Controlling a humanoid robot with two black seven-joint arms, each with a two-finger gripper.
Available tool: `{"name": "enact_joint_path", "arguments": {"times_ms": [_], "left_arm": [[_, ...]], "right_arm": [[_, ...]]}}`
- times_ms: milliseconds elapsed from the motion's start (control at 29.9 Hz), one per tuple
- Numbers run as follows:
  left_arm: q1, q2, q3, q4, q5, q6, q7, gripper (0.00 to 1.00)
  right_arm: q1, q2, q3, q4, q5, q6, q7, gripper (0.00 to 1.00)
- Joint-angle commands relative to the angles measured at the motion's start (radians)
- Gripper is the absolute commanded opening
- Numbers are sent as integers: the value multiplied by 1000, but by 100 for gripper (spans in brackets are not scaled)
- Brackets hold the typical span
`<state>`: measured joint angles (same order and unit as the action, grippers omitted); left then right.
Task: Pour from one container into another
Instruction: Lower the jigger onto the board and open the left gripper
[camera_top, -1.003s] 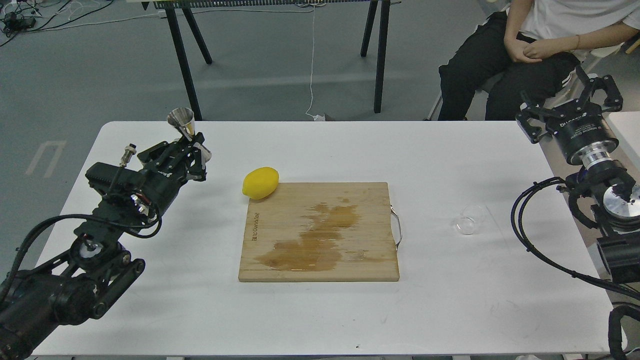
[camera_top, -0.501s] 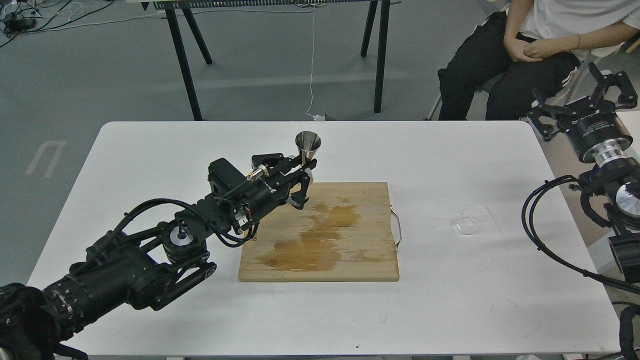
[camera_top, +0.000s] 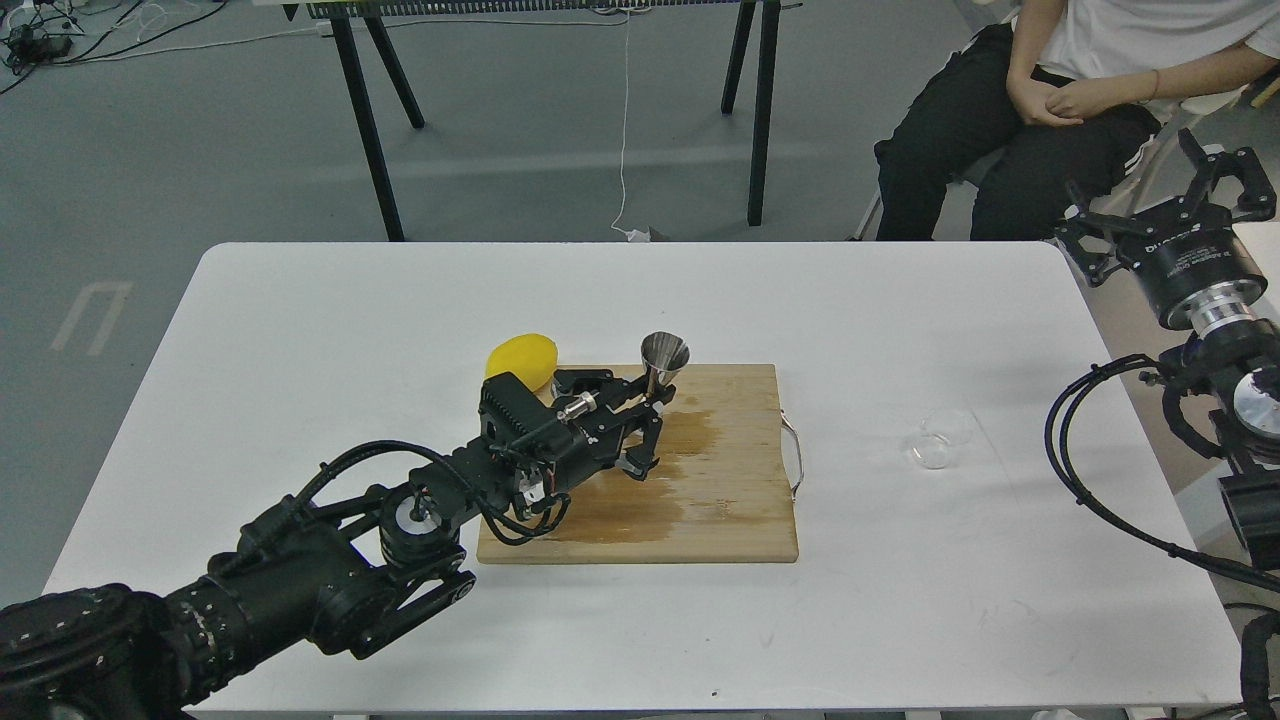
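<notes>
My left gripper is shut on the steel jigger, holding it upright over the stained wooden cutting board, near the board's far middle. The clear glass cup stands alone on the white table right of the board, well away from both grippers. My right gripper hovers open at the table's far right edge, above and behind the cup, holding nothing.
A yellow lemon lies at the board's far left corner, partly behind my left arm. The board has a metal handle on its right side. A seated person is beyond the table's far right corner.
My left arm has carried the jigger from the table's far left across to the board, then lower and a little right. The right gripper shifted slightly right.
</notes>
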<state>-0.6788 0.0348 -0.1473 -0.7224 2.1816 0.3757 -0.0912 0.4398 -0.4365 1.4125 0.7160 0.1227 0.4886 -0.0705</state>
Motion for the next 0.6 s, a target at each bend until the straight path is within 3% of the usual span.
{"name": "enact_joint_path", "arguments": {"times_ms": [0, 100, 435, 568], "left_arm": [[5, -32, 0, 24, 0, 0, 1, 15], [11, -35, 0, 26, 0, 0, 1, 21], [33, -35, -12, 26, 0, 3, 1, 26], [31, -35, -12, 26, 0, 6, 1, 35]], "right_arm": [[0, -1, -1, -1, 0, 0, 0, 100], [0, -1, 0, 0, 0, 0, 0, 100], [-6, -2, 2, 0, 0, 0, 0, 100], [-6, -2, 0, 0, 2, 0, 0, 100]]}}
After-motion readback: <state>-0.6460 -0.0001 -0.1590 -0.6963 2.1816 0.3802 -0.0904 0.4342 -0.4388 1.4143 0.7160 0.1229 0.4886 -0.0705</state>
